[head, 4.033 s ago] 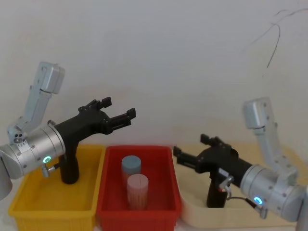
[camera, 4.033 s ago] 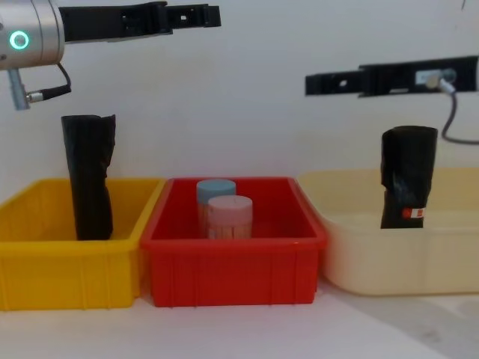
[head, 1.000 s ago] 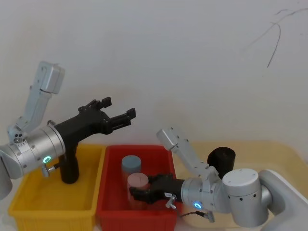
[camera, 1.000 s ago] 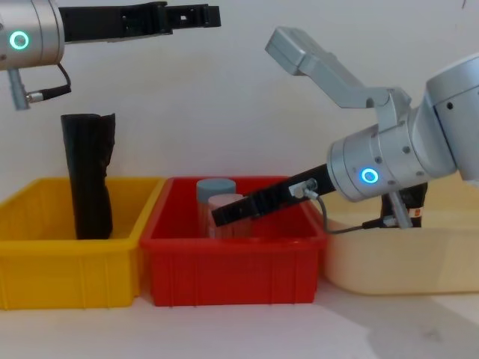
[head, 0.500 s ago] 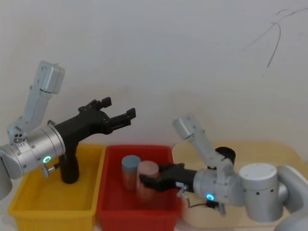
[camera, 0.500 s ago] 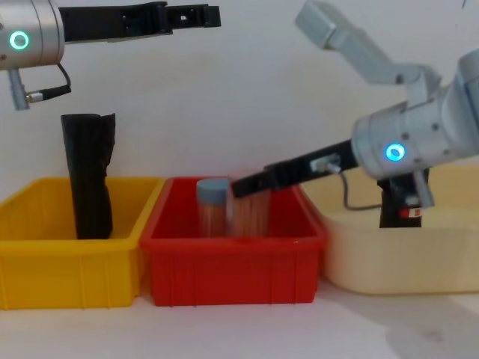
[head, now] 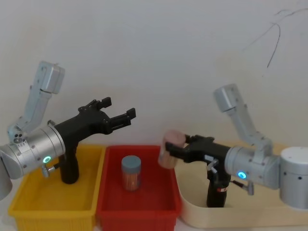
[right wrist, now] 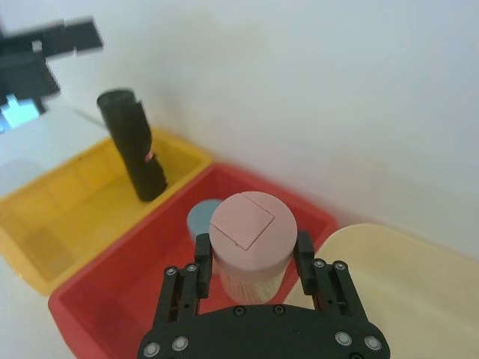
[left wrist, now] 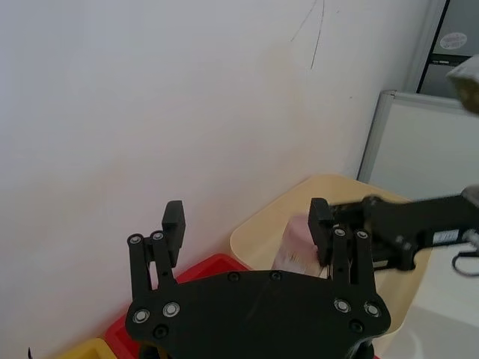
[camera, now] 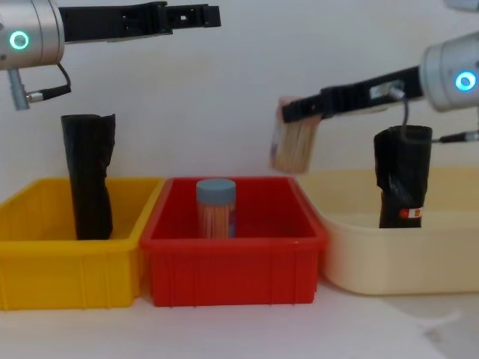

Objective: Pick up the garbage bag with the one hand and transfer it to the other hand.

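The garbage bag (camera: 403,179), a black roll with a red-and-white label, stands upright in the beige tray (camera: 397,262); in the head view the garbage bag (head: 217,186) is partly hidden behind my right arm. My right gripper (camera: 292,112), blue ring, is shut on a pink-capped jar (camera: 294,146) held in the air above the gap between red bin and tray. From the wrist, the right gripper (right wrist: 252,247) clamps the pink-capped jar (right wrist: 251,235) on both sides. My left gripper (head: 118,108), cyan ring, hangs open and empty high over the yellow bin (head: 53,209).
A blue-capped jar (camera: 215,208) stands in the red bin (camera: 232,269). A taller black roll (camera: 88,176) stands in the yellow bin (camera: 67,277). A white wall runs close behind the bins.
My right gripper swung down from above the tray, closed on the pink-capped jar in the red bin, then lifted it up and right. The left arm has not moved.
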